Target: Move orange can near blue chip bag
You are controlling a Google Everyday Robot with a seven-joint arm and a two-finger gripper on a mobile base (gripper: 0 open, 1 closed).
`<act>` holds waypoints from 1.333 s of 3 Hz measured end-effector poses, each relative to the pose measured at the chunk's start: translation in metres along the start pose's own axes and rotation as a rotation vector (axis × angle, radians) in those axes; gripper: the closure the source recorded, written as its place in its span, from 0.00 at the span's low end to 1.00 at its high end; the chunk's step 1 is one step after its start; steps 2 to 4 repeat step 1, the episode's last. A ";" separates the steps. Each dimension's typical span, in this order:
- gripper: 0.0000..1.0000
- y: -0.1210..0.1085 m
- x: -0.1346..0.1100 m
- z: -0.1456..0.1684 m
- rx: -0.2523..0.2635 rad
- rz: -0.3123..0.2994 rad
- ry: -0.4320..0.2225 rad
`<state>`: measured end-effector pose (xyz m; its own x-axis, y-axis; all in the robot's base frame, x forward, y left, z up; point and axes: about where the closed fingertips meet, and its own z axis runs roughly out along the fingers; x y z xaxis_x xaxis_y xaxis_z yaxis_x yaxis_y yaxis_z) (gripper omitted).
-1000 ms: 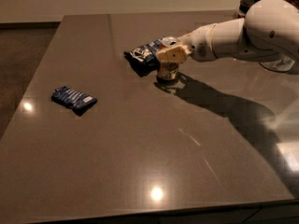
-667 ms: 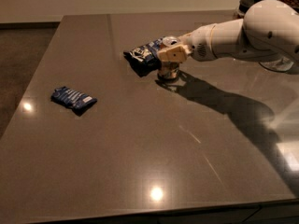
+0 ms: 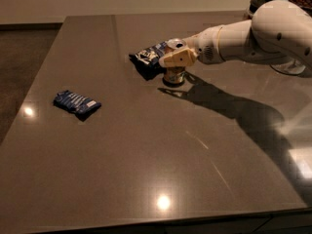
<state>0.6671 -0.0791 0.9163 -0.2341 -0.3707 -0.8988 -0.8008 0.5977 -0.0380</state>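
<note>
Camera view looks down across a big dark table (image 3: 146,155) with a couple of glare spots on it. Way over on the left there's a small flat blue packet (image 3: 75,104) with a white label, lying by itself, well apart from everything else. Moving right toward the far middle, the bag (image 3: 147,61) is lying on the table, dark blue and crinkly with white print. Just beside it on its right stands the can (image 3: 174,76), upright, silver top with the dark hole showing. It looks to be touching the bag's edge or very nearly so.

The tan gripper (image 3: 171,60) is wrapped across the can's upper half, coming in from the right. It's not clamped on the can but slack around it. The can's base is on the table. Behind the gripper, the fat white arm (image 3: 253,33) stretches off to the right edge, and it throws a long dark shadow over the table below it.
</note>
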 end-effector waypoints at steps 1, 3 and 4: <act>0.00 0.001 0.000 0.001 -0.001 0.000 0.000; 0.00 0.001 0.000 0.001 -0.001 0.000 0.000; 0.00 0.001 0.000 0.001 -0.001 0.000 0.000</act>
